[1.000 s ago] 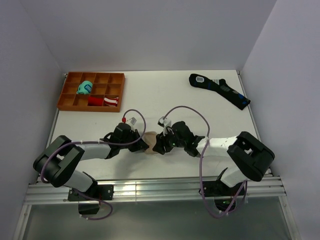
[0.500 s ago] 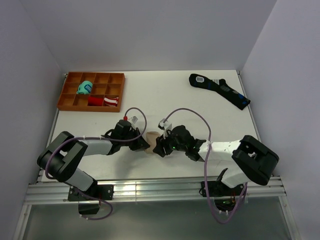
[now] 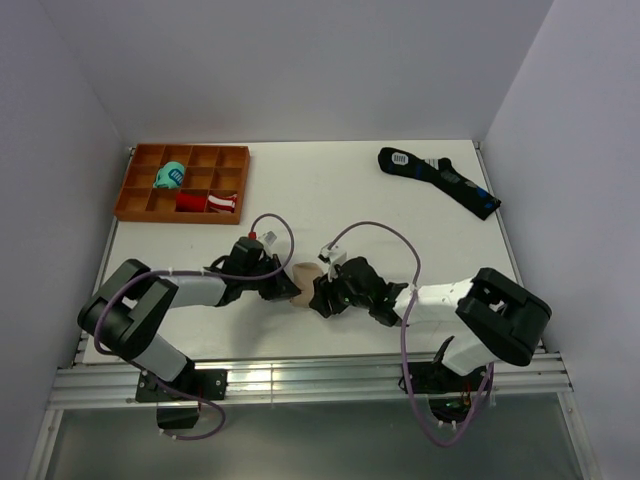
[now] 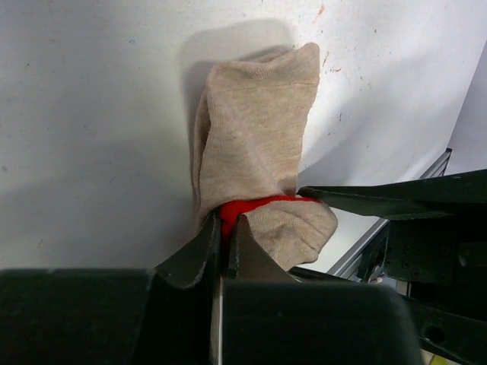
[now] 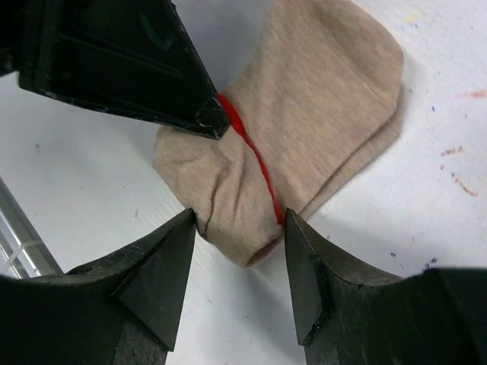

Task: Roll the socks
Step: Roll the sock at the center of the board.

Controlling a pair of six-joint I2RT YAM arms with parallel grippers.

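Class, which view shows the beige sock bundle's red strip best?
Right wrist: the red strip runs uncovered across the beige fabric sock bundle. Left wrist shows only a short piece; top view shows none.

I see bright, even light from overhead in the top view, and the white table point(image 3: 330, 190) reads evenly lit. In the left wrist view the socks point(image 4: 259, 152) cast a soft grey shadow; the bottom edge there goes dark and blurry.

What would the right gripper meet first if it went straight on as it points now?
The socks, most likely: their folded end lies just ahead of the right gripper, between its open jaws.
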